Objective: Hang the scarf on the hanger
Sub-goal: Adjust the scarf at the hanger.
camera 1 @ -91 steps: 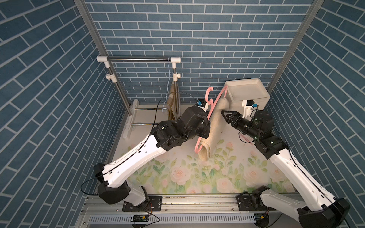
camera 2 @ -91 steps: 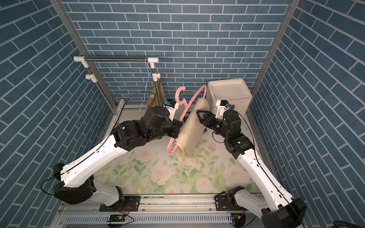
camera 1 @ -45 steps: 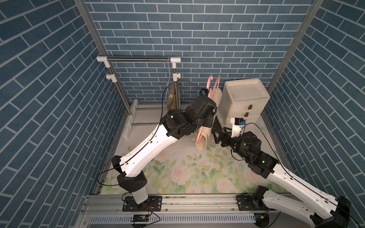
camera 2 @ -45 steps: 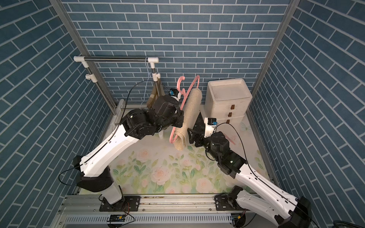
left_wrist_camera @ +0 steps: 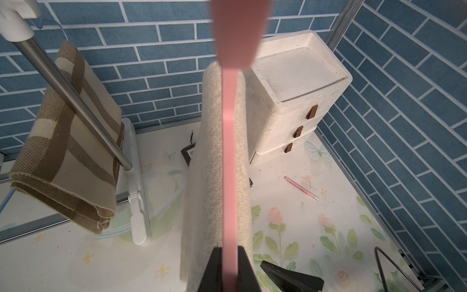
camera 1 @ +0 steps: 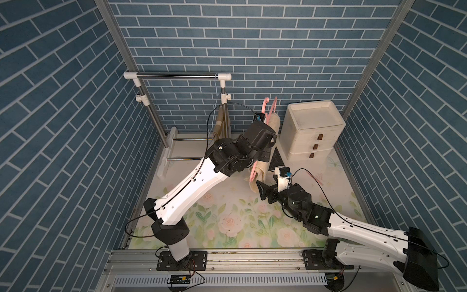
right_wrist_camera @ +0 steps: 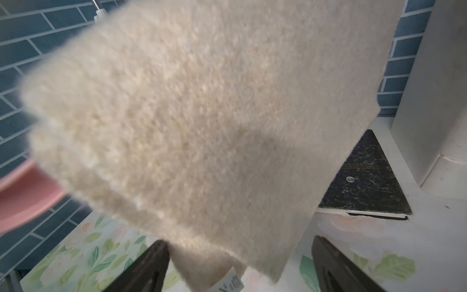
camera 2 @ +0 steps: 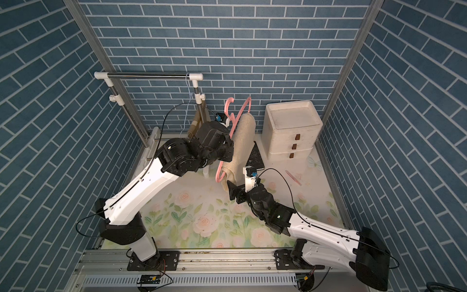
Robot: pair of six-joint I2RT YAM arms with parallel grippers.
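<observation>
Jaws of the right gripper (camera 1: 261, 191), nearest the front rail, stand spread wide and grip nothing. The lower end of the cream scarf (camera 2: 242, 141) hangs just ahead of them, above the floral mat (camera 1: 227, 215). The scarf is draped over the pink hanger (camera 2: 238, 110), which is raised off the mat and tilted. The left gripper (left_wrist_camera: 230, 268) is clamped on the hanger's pink bar. Beyond, a white three-drawer cabinet (camera 1: 313, 121) stands at the back wall. A clothes rack (camera 1: 177, 75) beside it carries a brown-striped cloth (left_wrist_camera: 68, 151).
</observation>
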